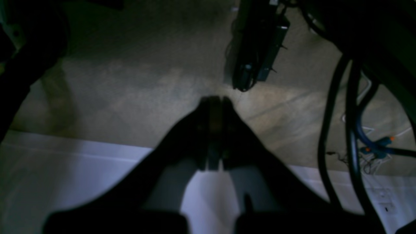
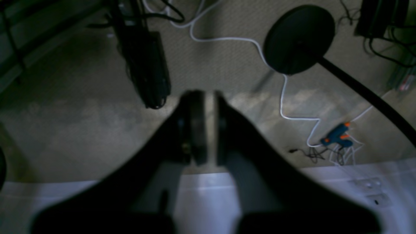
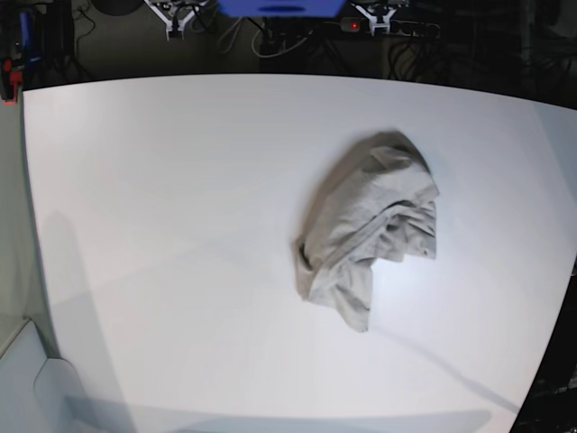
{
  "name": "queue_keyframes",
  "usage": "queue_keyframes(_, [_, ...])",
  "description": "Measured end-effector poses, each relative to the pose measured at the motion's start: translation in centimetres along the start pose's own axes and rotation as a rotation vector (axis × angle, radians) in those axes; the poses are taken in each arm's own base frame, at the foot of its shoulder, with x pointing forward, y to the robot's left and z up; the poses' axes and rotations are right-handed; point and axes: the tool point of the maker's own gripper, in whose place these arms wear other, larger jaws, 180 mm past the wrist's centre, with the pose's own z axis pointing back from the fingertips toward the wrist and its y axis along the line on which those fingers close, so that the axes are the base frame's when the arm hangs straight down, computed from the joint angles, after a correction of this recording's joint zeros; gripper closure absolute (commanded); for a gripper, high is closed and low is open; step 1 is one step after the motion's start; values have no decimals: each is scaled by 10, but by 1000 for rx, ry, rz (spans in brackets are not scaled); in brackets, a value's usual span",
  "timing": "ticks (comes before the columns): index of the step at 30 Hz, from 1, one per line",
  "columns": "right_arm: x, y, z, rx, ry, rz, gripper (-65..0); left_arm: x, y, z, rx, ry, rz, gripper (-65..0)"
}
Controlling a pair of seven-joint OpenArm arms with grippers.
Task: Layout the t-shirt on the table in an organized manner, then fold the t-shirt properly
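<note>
On the counter the shirt lies crumpled, untouched. Both jaws are closed, empty. Next, I'd say: reach in, spread it.

You have dim grey carpet underfoot, a white cable, and a round black lamp base.

wrist views: dim, jaws blurred, silhouetted | base view: bright, soft shadows, edges curved
</note>
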Motion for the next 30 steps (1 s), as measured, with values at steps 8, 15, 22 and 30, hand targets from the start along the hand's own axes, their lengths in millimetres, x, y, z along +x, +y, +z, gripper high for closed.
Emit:
queue_keyframes(8, [0, 0, 0, 0, 0, 0, 0, 1, 0, 0, 0, -4, 0, 0])
queue_keyframes(15, [-3, 0, 0, 1, 3, 0, 0, -3, 2, 0, 1, 4, -4, 0])
queue_keyframes(22, [-5, 4, 0, 6, 6, -1, 0, 5, 10, 2, 15, -23, -154, 0])
queue_keyframes(30, [-5, 5, 0, 8, 6, -2, 0, 9, 1, 3, 2, -43, -193, 0])
